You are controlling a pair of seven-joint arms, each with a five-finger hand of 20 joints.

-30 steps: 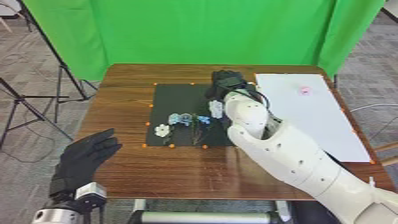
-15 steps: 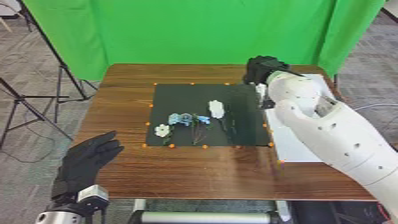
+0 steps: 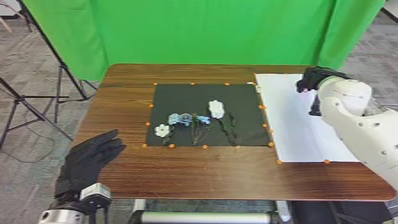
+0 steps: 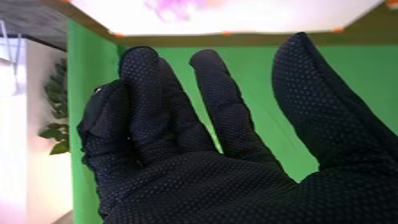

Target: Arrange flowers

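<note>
Behind your wood-grained bench [image 3: 195, 180] hangs a green fabric backdrop [image 3: 204, 35]. Observe the matte black sheet [image 3: 178, 95], edged with orange markers [image 3: 204, 146]; it carries a small white flower [image 3: 162, 130], clustered blue flowers [image 3: 174, 118] and an elongated white flower [image 3: 217, 107]. Your mesh-textured right robot hand [image 3: 320, 80] is released, above the white sheet [image 3: 311, 140] with its blurred pink item [image 4: 173, 6]. Your left robot hand [image 3: 84, 157], released, is at the bench's left edge.

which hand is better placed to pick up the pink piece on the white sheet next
The right, I'd judge: the right hand hovers open over the white sheet, near the pink piece, while the left hand is at the near left, with the black mat in between.
</note>
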